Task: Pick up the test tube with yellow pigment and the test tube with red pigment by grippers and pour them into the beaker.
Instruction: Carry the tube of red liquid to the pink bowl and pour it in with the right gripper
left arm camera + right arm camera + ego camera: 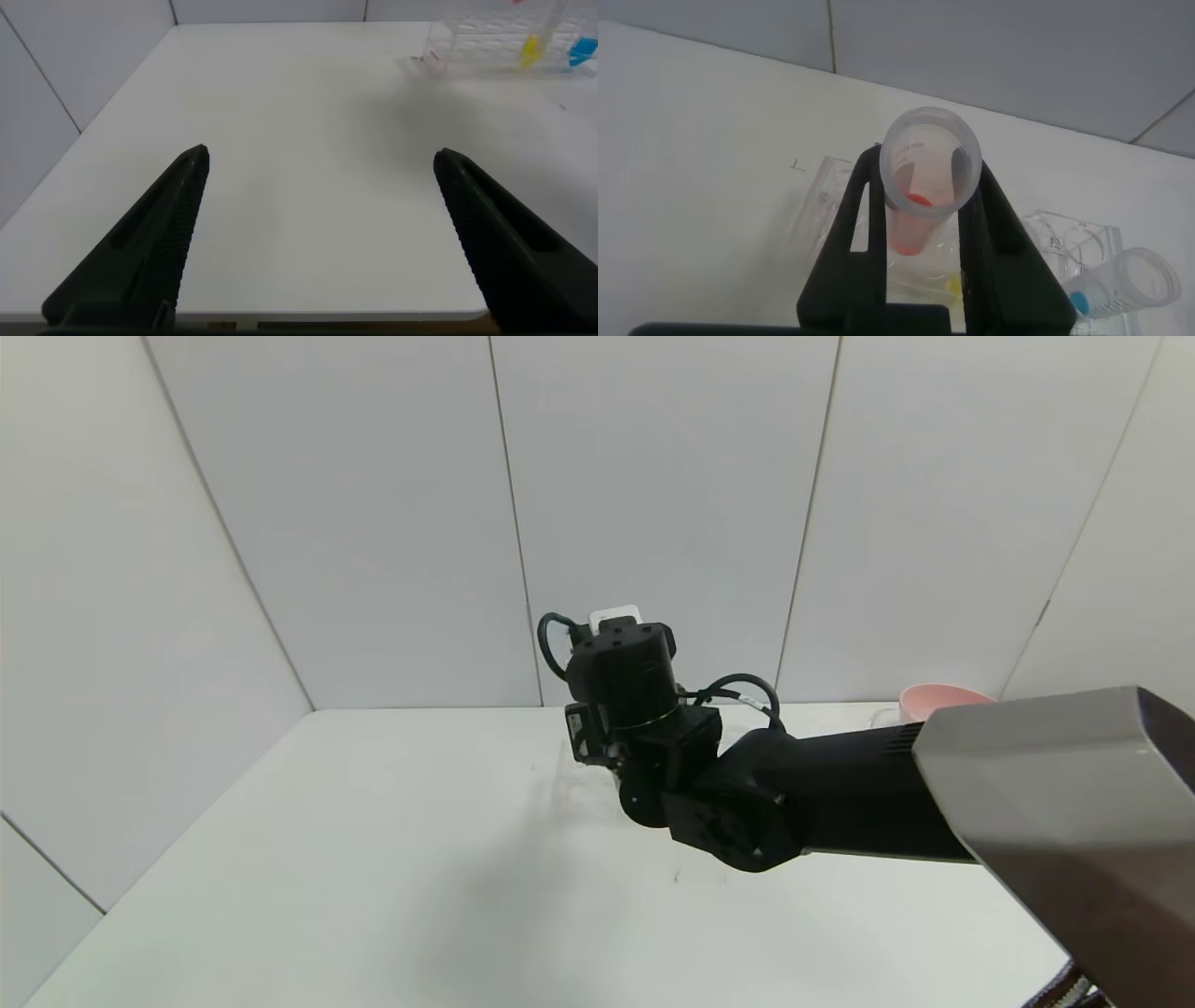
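My right gripper is shut on the test tube with red pigment and holds it upright just above the clear tube rack. Its open mouth faces the wrist camera. The test tube with yellow pigment stands in the rack; a bit of yellow also shows below the red tube in the right wrist view. In the head view my right arm covers the rack and tubes. The beaker shows only as a faint clear shape at the back right. My left gripper is open and empty, well above the table's near left part.
A tube with blue liquid sits in the rack beside the yellow one, and also shows in the left wrist view. A pink bowl stands at the back right by the wall. White walls close in the table.
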Available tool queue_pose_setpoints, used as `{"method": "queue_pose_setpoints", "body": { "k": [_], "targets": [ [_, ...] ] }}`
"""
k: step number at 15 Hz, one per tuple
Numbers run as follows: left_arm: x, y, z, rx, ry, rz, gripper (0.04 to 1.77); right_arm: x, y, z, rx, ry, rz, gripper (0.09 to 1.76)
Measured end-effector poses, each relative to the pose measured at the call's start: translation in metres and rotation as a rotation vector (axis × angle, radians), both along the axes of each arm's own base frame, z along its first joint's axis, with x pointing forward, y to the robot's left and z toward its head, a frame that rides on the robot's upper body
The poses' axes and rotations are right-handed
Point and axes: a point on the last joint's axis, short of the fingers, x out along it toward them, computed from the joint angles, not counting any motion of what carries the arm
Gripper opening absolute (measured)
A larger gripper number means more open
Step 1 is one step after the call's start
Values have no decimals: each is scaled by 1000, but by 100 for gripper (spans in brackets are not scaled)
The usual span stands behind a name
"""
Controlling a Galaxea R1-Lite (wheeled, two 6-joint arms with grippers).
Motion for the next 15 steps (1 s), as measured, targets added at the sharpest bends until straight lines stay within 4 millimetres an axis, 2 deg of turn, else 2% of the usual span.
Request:
{"method": "queue_pose_setpoints", "body": {
  "k": [4,8,12,15],
  "targets": [
    [0,0,0,0,0,0,172,-20,-12,3,-15,62,154,50],
    [0,0,0,0,0,0,172,-43,-35,11,-33,128,314,50],
    [0,0,0,0,0,0,172,-65,-75,16,-79,225,499,50],
    [0,0,0,0,0,0,172,-69,-115,26,-59,277,576,50]
  ]
}}
